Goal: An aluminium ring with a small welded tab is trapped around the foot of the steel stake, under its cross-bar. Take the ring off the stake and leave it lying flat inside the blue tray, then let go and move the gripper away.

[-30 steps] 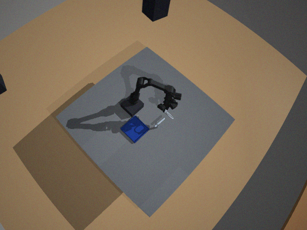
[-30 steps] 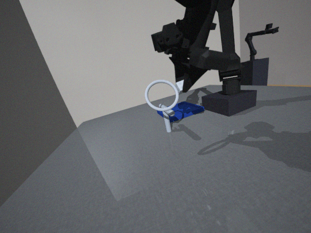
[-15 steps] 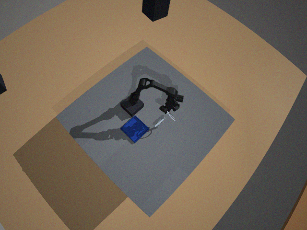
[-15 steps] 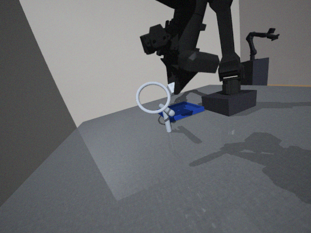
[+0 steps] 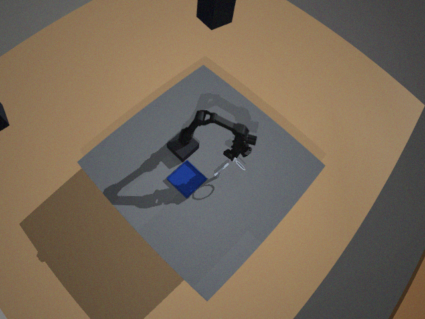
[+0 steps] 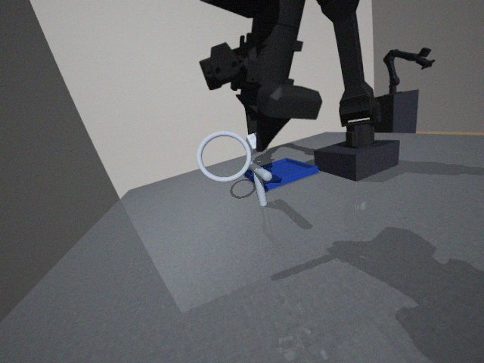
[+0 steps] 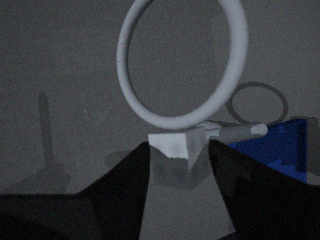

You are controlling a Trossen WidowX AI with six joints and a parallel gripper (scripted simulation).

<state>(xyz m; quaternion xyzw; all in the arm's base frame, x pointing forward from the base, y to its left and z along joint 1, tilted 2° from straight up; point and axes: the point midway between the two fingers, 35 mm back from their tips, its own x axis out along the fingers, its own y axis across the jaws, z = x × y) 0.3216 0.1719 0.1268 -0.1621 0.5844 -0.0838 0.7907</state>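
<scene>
Our arm arched out from its base, elbow raised, wrist bent downward, and our gripper pointed steeply down, its two fingers partly apart, clamped on the tab.

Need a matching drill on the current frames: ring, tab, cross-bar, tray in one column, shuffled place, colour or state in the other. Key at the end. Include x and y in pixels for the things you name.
1. Ring [image 5: 244,169] [image 6: 199,156] [image 7: 240,45]
2. Tab [image 6: 251,141] [image 7: 169,145]
3. Cross-bar [image 5: 221,169] [image 6: 262,172] [image 7: 240,133]
4. Tray [image 5: 186,177] [image 6: 291,172] [image 7: 301,140]

A. Blue
B. Between the fingertips [image 6: 262,145]
C. Raised, tilted up on edge
D. Atop the post [image 6: 259,191]

Pairs: 1-C, 2-B, 3-D, 4-A
</scene>
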